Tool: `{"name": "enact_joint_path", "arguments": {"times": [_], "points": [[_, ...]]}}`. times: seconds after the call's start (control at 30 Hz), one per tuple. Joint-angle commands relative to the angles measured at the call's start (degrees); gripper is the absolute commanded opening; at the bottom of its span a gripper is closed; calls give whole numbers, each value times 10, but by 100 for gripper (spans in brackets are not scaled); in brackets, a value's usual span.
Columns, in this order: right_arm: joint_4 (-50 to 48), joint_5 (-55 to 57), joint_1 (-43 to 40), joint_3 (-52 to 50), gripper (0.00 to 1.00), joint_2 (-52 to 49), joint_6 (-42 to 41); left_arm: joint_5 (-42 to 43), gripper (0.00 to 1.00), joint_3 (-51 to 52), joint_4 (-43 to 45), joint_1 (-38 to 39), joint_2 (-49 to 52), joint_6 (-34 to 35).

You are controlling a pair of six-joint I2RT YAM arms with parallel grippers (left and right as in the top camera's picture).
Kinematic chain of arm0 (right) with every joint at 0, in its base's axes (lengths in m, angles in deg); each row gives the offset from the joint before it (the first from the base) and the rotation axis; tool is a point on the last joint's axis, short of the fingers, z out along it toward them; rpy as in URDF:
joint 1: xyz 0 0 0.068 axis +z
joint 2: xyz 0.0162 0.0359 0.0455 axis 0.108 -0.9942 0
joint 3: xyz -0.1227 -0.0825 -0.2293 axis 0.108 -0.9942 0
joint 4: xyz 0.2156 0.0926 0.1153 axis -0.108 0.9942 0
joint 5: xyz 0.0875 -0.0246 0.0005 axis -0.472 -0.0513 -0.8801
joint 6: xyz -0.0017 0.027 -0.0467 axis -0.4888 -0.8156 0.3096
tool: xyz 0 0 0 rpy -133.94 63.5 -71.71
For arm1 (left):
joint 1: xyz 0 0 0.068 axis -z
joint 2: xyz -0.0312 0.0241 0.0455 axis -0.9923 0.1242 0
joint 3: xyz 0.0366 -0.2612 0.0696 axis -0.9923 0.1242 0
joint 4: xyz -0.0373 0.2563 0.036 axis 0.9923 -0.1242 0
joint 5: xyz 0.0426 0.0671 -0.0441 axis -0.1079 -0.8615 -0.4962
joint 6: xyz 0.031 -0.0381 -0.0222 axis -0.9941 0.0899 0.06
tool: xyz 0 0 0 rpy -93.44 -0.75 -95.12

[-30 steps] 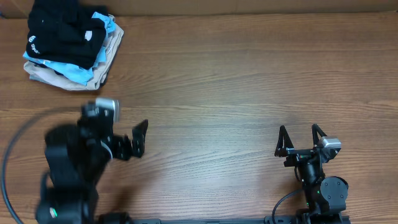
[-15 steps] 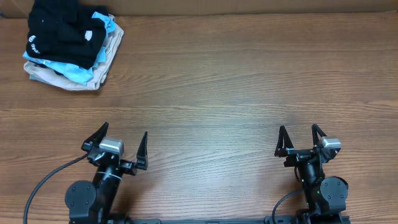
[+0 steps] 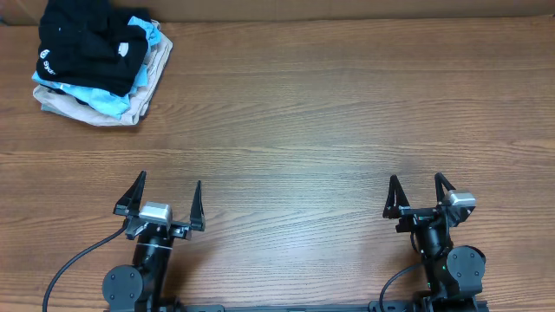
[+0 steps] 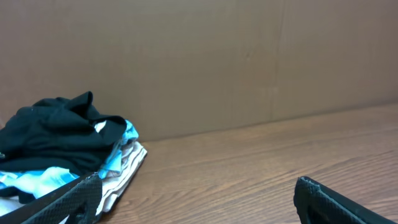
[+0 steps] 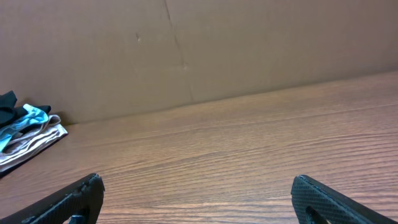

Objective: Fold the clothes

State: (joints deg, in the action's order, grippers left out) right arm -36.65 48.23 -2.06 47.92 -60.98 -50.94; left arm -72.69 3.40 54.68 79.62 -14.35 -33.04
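Observation:
The black shirt (image 3: 87, 43) with a small white round logo lies crumpled on top of a pile at the far left corner of the table. It also shows in the left wrist view (image 4: 56, 130) and just at the left edge of the right wrist view (image 5: 6, 102). My left gripper (image 3: 162, 192) is open and empty near the front edge, far from the pile. My right gripper (image 3: 416, 189) is open and empty at the front right.
Under the black shirt lie a light blue shirt (image 3: 95, 97) and a beige garment (image 3: 82, 113). A brown cardboard wall (image 4: 217, 62) runs along the table's far edge. The wooden table (image 3: 329, 113) stretches between the grippers and the pile.
The left arm has drawn back toward the front edge and settled with its fingers pointing at the far side. The right arm and the pile have not moved.

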Motion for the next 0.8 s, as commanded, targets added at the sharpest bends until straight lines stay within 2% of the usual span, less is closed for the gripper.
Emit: {"name": "enact_joint_path", "arguments": {"times": [0.0,0.13,0.4,0.47,0.77], "points": [[-3,3,-2,-6,100,5,0,-17,100,29,24,0,-7,-1],[-3,3,-2,-6,100,5,0,-17,100,61,40,0,-7,1],[-4,3,-2,-6,100,5,0,-24,100,61,-37,3,-7,4],[-3,3,-2,-6,100,5,0,-28,100,61,-37,3,-7,30],[-3,3,-2,-6,100,5,0,-29,100,61,-34,3,-7,29]]}}
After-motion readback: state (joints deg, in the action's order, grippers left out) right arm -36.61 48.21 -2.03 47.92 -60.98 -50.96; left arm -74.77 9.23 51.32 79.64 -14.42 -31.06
